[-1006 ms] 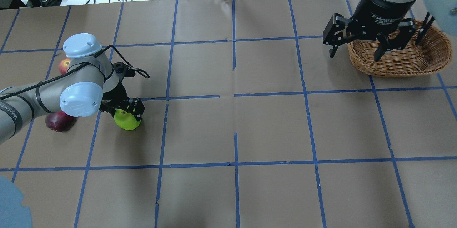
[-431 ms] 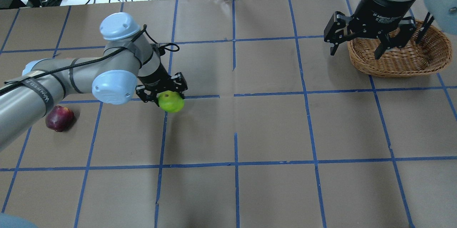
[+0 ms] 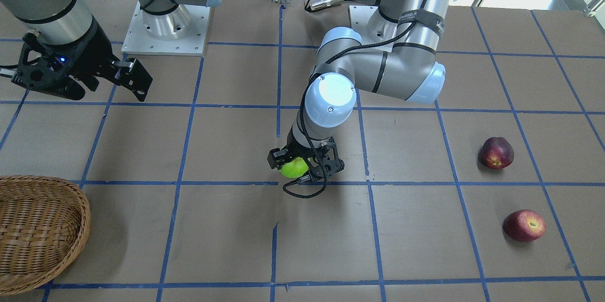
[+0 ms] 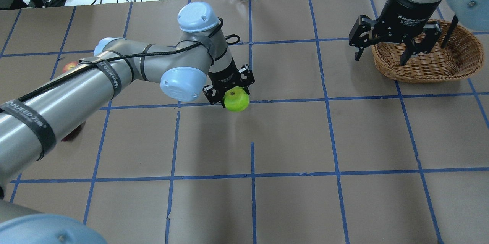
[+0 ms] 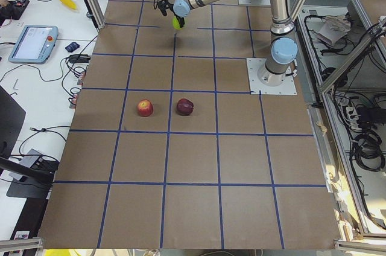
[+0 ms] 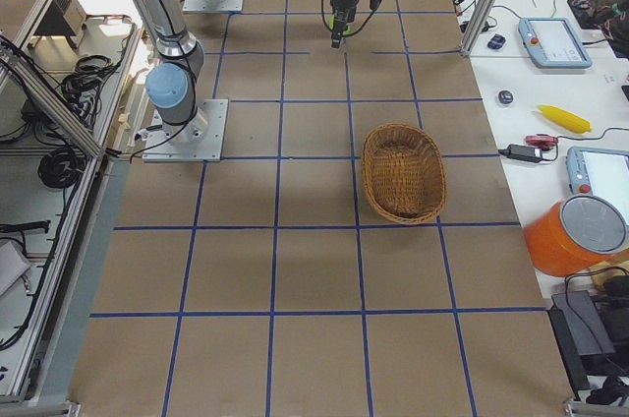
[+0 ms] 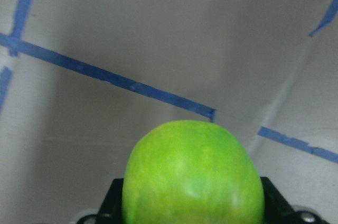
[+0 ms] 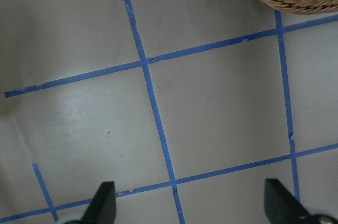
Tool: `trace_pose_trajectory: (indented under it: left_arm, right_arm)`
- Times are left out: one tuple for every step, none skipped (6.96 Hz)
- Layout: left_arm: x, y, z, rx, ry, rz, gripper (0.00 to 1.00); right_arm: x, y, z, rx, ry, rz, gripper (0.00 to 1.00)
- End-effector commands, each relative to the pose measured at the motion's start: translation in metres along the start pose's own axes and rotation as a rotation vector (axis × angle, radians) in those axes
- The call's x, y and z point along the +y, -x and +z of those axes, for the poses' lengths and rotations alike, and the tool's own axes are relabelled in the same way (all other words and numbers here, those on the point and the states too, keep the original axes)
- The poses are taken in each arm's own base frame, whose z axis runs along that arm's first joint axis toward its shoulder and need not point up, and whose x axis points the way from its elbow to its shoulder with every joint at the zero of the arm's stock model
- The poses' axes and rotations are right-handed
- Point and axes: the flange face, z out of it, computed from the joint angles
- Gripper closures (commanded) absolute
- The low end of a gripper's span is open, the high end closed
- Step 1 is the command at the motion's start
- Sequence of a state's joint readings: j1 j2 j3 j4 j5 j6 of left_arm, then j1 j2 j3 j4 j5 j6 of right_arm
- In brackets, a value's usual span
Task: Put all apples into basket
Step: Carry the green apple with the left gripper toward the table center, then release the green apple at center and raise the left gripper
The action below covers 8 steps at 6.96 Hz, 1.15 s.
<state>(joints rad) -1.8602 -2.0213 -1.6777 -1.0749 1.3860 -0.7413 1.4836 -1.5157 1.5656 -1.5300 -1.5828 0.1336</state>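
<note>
Roughly at the table's centre, the left gripper [image 4: 230,96] is clamped on the lime-green apple [image 4: 237,100], holding it clear of the brown paper [image 4: 290,137] above a blue tape line [image 4: 290,100]. Bare grid squares lie between it and the wicker basket [image 4: 431,71], which sits near the table's right end. The right gripper [image 4: 380,59] hangs raised near the basket's centre-facing rim, its jaws spread wide. The dark maroon apple [image 3: 496,152] and the lighter red apple [image 3: 524,225] rest apart from each other on the robot's left side, well away from the basket.
</note>
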Motion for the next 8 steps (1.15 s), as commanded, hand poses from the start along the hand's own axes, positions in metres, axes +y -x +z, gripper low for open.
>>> trace_pose_trajectory:
  left_arm:
    - [0.006, -0.014, 0.024, -0.02, 0.012, -0.027, 0.35]
    - [0.006, -0.014, 0.026, -0.022, 0.012, -0.043, 0.02]
    - [0.007, -0.016, 0.021, -0.016, 0.003, -0.038, 0.0]
    - [0.008, -0.015, -0.002, 0.008, -0.025, -0.01, 0.0]
    - [0.002, -0.009, -0.024, 0.022, -0.048, 0.004, 0.0]
    - [-0.019, 0.019, -0.049, -0.011, -0.045, 0.035, 0.0]
    - [-0.042, 0.066, -0.077, -0.056, -0.019, 0.178, 0.0]
    - [-0.057, 0.113, -0.101, -0.117, 0.017, 0.315, 0.0]
  right_arm:
    - [-0.028, 0.002, 0.017, -0.016, -0.036, 0.011, 0.0]
    - [-0.051, 0.006, 0.046, -0.014, -0.009, 0.017, 0.0]
    - [-0.057, 0.011, 0.055, -0.025, 0.005, 0.014, 0.0]
    - [-0.056, 0.018, 0.052, -0.061, 0.001, 0.006, 0.0]
    - [-0.055, 0.026, 0.058, -0.064, 0.012, -0.004, 0.0]
    - [-0.047, 0.047, 0.058, -0.063, 0.009, -0.041, 0.0]
    - [-0.041, 0.075, 0.062, -0.066, -0.018, -0.013, 0.0]
    - [-0.038, 0.11, 0.079, -0.06, -0.016, 0.047, 0.0]
